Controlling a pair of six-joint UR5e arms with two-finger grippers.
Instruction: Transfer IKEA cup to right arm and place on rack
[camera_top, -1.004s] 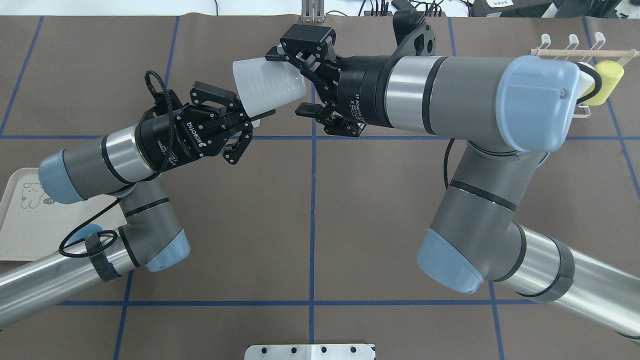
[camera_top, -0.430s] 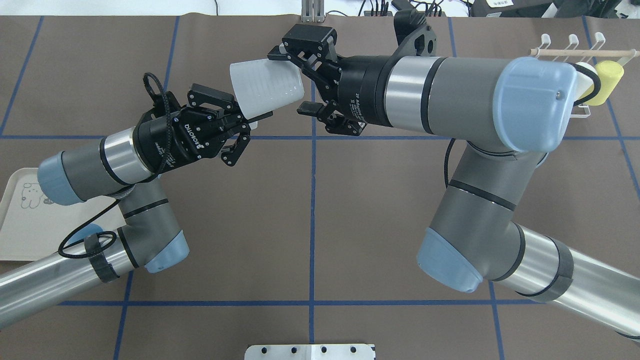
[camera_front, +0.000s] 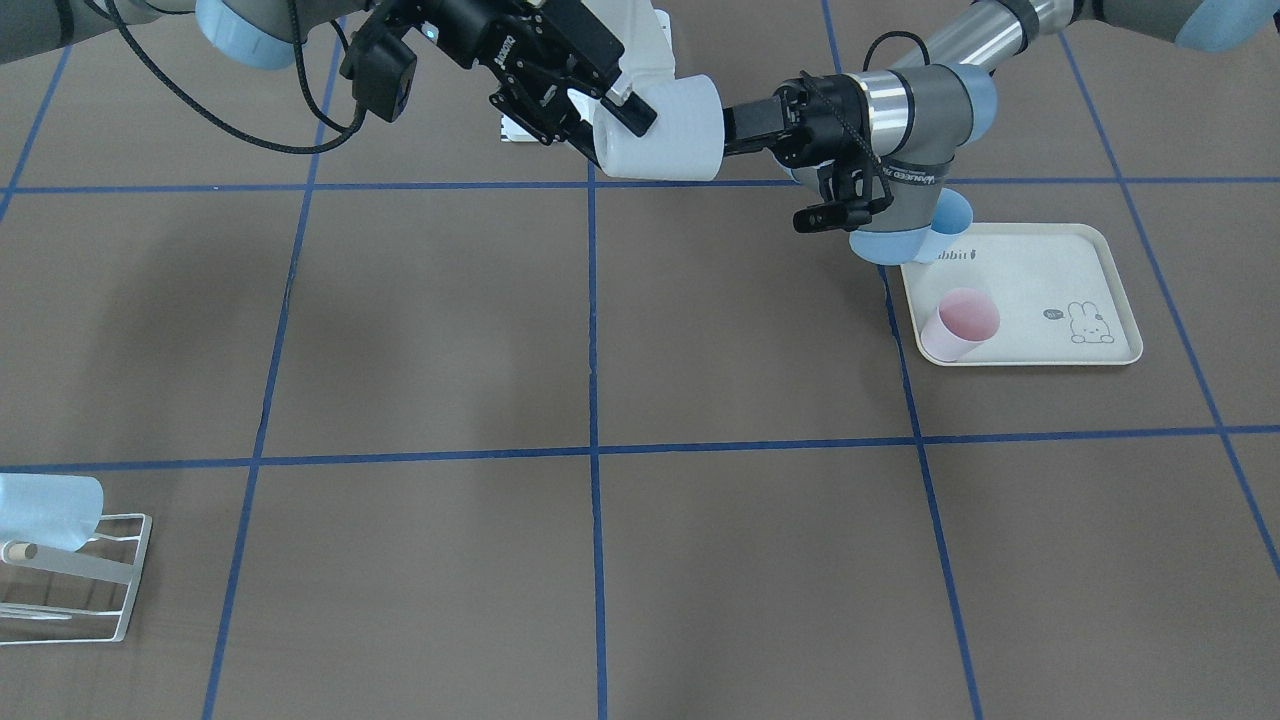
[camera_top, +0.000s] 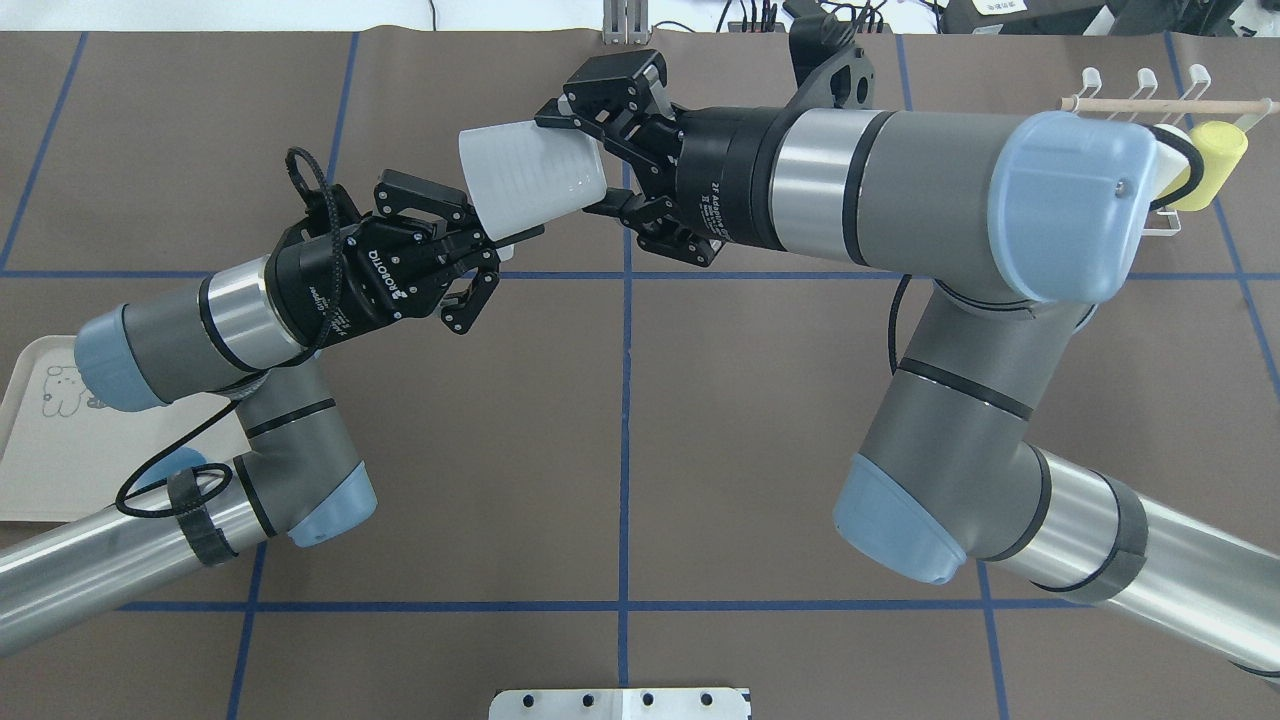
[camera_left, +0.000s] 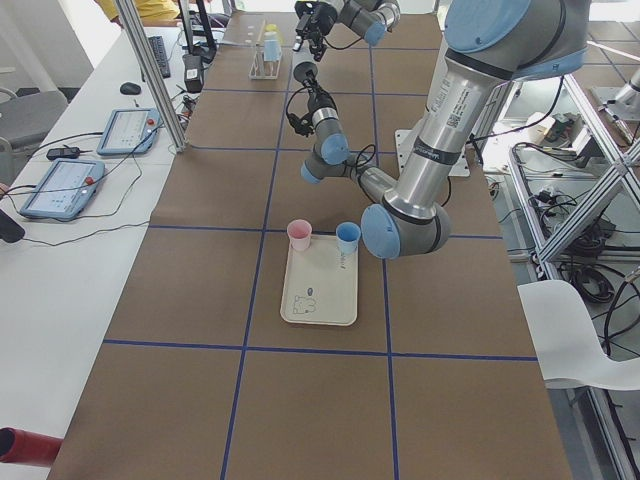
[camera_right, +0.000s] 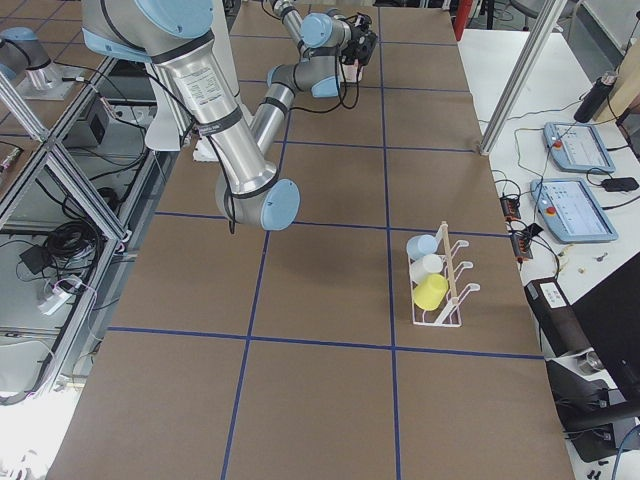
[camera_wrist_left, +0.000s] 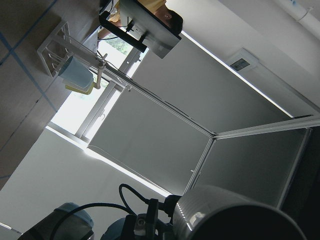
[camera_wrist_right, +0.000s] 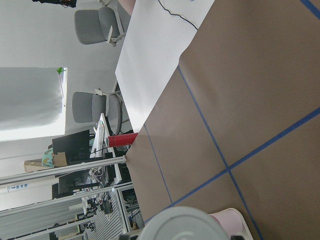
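Right now my right tool (camera_top: 582, 157) is closing across the base end of the cup (camera_top: 520, 175), one finger on its far side and one on its near side, both seemingly touching it. My left tool (camera_top: 500, 240) pinches the rim wall at the other end. The cup hangs in the air over the far middle of the desk (camera_top: 450, 450). It lies nearly level, its long axis running from tool to tool, mouth toward the left and base toward the right. The rack (camera_top: 1230, 103) stands well apart at the desk's far right, beyond my right elbow. It carries a yellow cup (camera_top: 1215, 160) and others, and I cannot tell which peg is free.
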